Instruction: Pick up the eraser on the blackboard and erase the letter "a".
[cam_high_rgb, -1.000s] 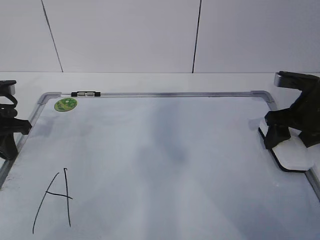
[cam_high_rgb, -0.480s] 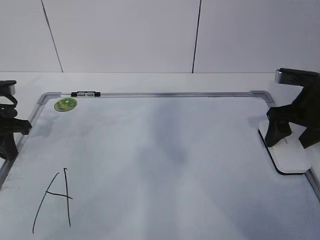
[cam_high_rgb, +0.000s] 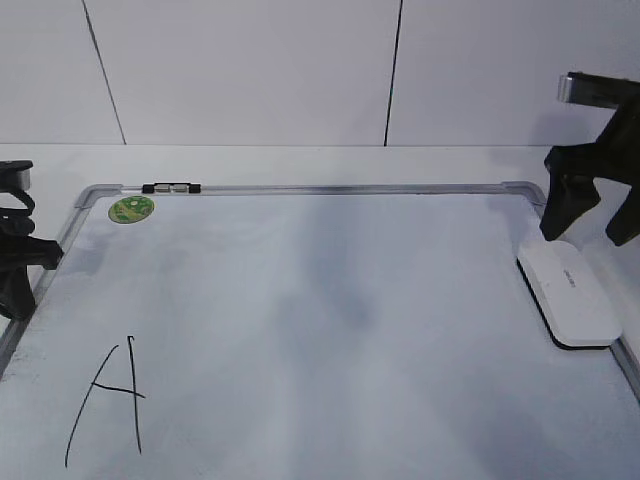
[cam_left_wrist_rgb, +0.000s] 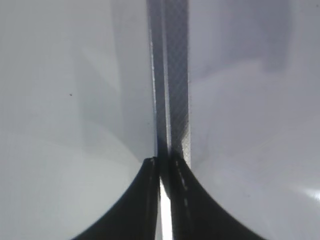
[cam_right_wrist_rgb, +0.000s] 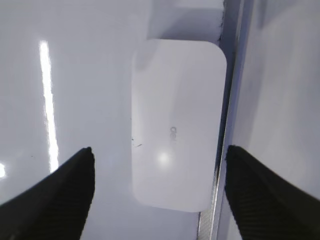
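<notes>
Blackboard (cam_high_rgb: 330, 300) cut off; eraser (cam_high_rgb: 569, 293) beneath spread fingers (cam_right_wrist_rgb: 60, 195).

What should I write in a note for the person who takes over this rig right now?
Right gripper: open, hanging above the eraser, holding nothing.
Left gripper: shut, empty, over the left frame rail.
The eraser lies flat on the blackboard against its right frame.
Not done: the large "A" is still there on the visible board.
Left: pick up the eraser and erase the "A".
</notes>
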